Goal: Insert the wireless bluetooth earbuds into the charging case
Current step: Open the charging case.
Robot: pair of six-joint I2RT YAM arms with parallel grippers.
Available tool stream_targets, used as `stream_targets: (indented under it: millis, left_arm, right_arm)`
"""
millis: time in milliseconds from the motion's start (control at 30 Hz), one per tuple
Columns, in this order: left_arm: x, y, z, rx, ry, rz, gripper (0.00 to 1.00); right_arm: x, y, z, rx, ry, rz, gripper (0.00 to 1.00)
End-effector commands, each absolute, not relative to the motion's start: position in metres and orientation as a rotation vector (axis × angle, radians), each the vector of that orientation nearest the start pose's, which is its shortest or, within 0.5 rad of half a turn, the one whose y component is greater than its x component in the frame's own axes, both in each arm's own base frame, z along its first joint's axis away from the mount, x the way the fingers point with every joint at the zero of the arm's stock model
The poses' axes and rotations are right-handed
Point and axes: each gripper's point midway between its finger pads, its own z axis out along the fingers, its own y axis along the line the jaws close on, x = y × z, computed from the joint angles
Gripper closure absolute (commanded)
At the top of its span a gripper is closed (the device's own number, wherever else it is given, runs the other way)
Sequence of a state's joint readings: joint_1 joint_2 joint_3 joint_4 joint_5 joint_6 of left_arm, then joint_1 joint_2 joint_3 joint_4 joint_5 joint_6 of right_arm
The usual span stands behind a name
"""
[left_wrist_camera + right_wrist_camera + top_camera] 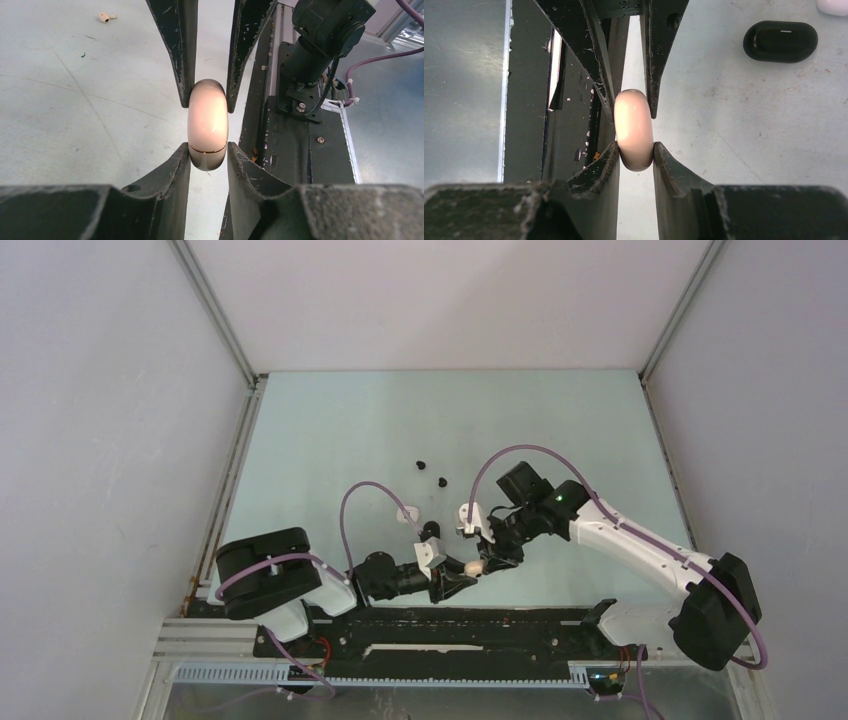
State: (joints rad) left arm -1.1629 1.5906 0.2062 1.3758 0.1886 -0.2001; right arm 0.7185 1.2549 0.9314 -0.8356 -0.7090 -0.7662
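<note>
Right pincer [635,152] clamped on cream charging case [634,120]; left pincer [208,152] straddles its opposite end, gripping it too.

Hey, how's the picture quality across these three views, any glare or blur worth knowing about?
Left wrist: glare bleaches the upper half of the cream case, and the near fingers are out of focus. Right wrist: the case looks flat and overexposed, near fingers soft, the black case sharp. Top external: even light, soft shadows, but the black earbuds are mere specks.
</note>
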Motion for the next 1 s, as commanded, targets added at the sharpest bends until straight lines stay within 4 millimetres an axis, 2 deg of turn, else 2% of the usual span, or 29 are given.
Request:
stream_targets:
  millis: [0,133,333,600,667,733,800,967]
  left_arm:
    - [0.1063,-0.3692,0.1309,0.932,1.318,-1.239,0.67]
    - [0.1061,-0.3690,0.1312,0.931,1.315,-1.240,0.75]
    - [0.1057,-0.3666,0.1338,0.920,1.294,-1.242,0.95]
    - [0.1014,-0.3663,0.1341,0.925,1.276,-1.265,1.00]
    - [0.1019,-0.3661,0.1342,0.921,1.276,-1.263,0.98]
    - [0.1034,-0.3654,0.1357,0.906,1.278,-1.260,0.82]
    - [0.1035,-0.3645,0.1364,0.904,1.275,-1.257,0.73]
    - [0.1026,-0.3656,0.1373,0.905,1.269,-1.261,0.66]
  right_arm:
    - [0.1406,0.2478,0.1358,-1.858,1.699,0.914,0.93]
    - [0.1409,0.2486,0.1356,-1.853,1.702,0.918,0.93]
    - [0.1421,0.2494,0.1321,-1.850,1.722,0.919,0.89]
    - [0.1436,0.2495,0.1283,-1.846,1.746,0.921,0.86]
    - [0.1434,0.2496,0.1286,-1.845,1.746,0.924,0.87]
    - [0.1434,0.2495,0.1284,-1.844,1.747,0.925,0.88]
    - [0.1437,0.2494,0.1292,-1.841,1.745,0.926,0.89]
    - [0.1439,0.2495,0.1306,-1.834,1.743,0.932,0.89]
